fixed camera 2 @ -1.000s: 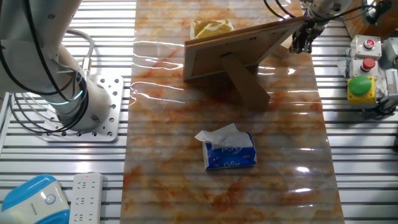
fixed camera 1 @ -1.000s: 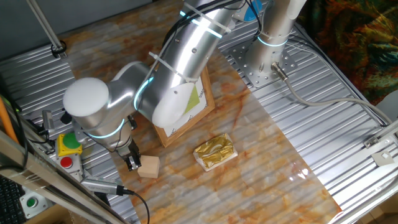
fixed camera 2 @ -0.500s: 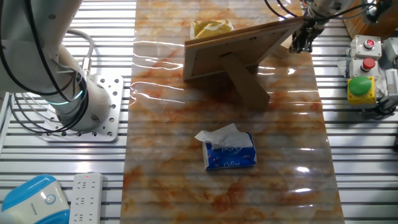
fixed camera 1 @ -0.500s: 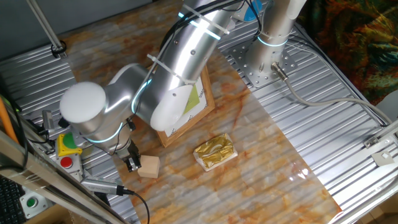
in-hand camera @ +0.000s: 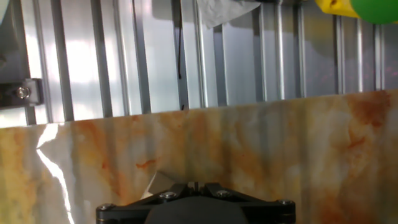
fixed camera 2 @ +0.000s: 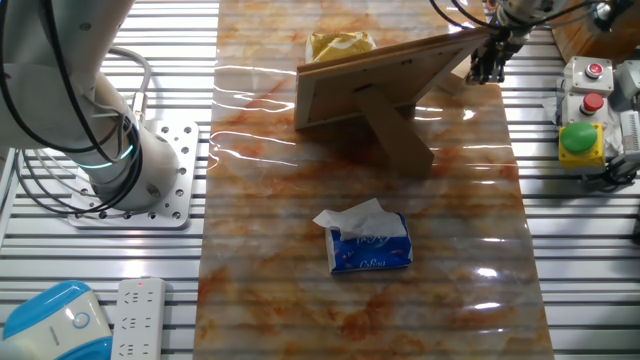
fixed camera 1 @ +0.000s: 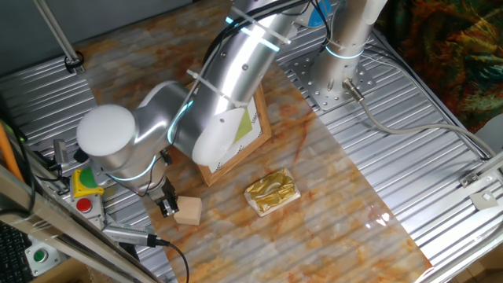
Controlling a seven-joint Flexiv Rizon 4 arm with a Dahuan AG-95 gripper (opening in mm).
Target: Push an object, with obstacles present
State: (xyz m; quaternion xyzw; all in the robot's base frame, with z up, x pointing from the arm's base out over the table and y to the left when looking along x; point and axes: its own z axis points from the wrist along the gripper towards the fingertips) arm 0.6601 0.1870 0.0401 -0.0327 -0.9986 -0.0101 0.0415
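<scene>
The small tan wooden block (fixed camera 1: 189, 211) lies near the marble top's edge. My gripper (fixed camera 1: 167, 206) stands right beside it on its left, fingers together with nothing between them, seemingly touching its side. In the hand view the gripper (in-hand camera: 194, 185) shows shut at the bottom edge, with a pale corner beside it that may be the block. The wooden picture frame (fixed camera 1: 255, 135) stands just behind, partly hidden by my arm. The gold foil packet (fixed camera 1: 271, 192) lies to the block's right. From the other side the gripper (fixed camera 2: 487, 68) hangs by the frame's back (fixed camera 2: 390, 72).
A yellow box with a green button, beside grey boxes with red buttons, sits on the metal slats beside the gripper, just past the marble edge (in-hand camera: 205, 112). A blue tissue pack (fixed camera 2: 370, 243) lies mid-table. The frame's stand (fixed camera 2: 395, 130) leans out behind it.
My arm's elbow has drifted slightly left. The gripper and the block stay where they were.
</scene>
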